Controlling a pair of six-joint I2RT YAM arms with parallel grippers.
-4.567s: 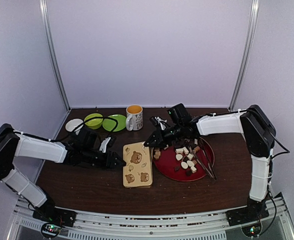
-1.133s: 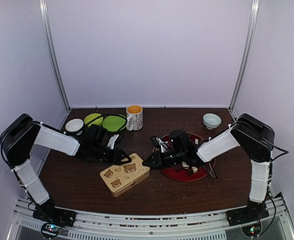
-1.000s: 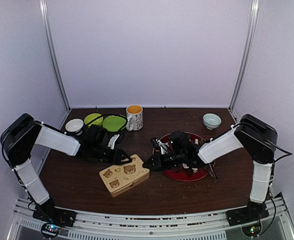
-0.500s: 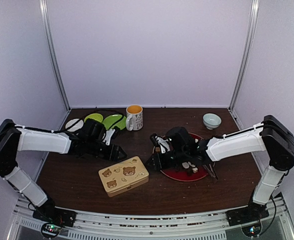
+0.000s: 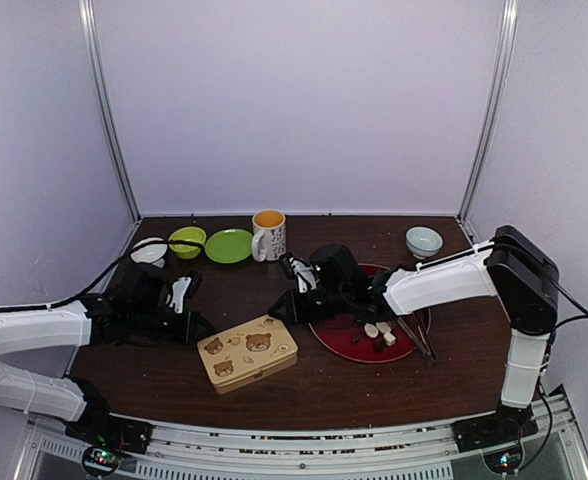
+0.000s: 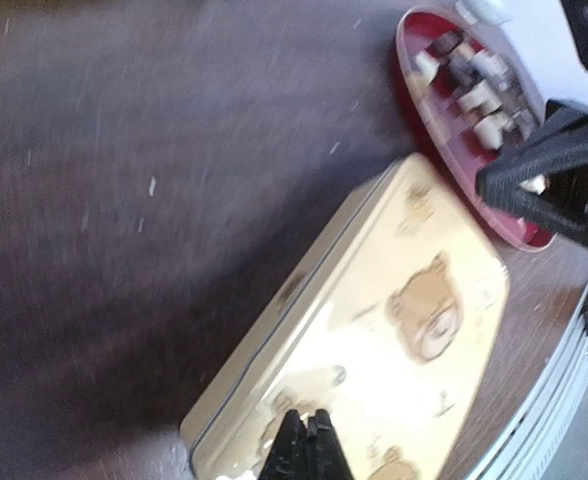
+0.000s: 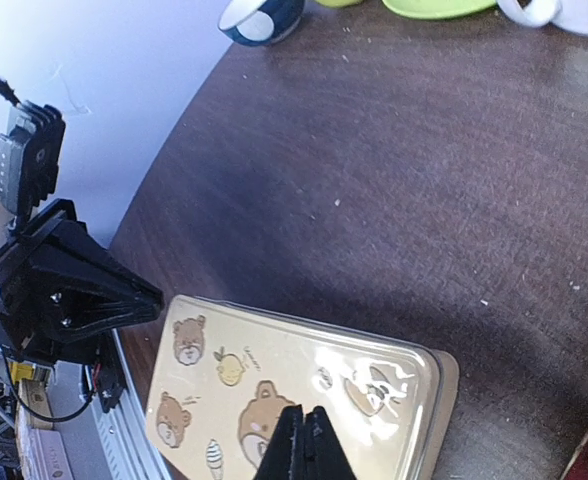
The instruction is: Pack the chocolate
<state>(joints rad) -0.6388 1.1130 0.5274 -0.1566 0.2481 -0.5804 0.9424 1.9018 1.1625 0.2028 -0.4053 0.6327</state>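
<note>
The chocolate [image 5: 378,335] is a few brown and white pieces left on the red plate [image 5: 340,340]; it also shows in the left wrist view [image 6: 471,82]. A closed cream tin with bear pictures [image 5: 248,352] lies slantwise on the table to the left of the plate. My left gripper [image 5: 200,329] is shut and empty, just left of the tin, with its tip over the tin's lid in the left wrist view [image 6: 307,441]. My right gripper [image 5: 278,313] is shut and empty, just above the tin's far right corner [image 7: 303,441]. The tin's inside is hidden.
Thin dark tongs [image 5: 415,336] lie on the plate's right side. A mug [image 5: 269,234], a green plate, a lime-green bowl, a dark bowl [image 5: 150,252] and a pale bowl [image 5: 423,240] stand along the back. The table's front edge runs close below the tin.
My left arm has pulled back to the left and toward the near edge. My right gripper has moved left off the plate toward the tin. The tin has stayed put.
</note>
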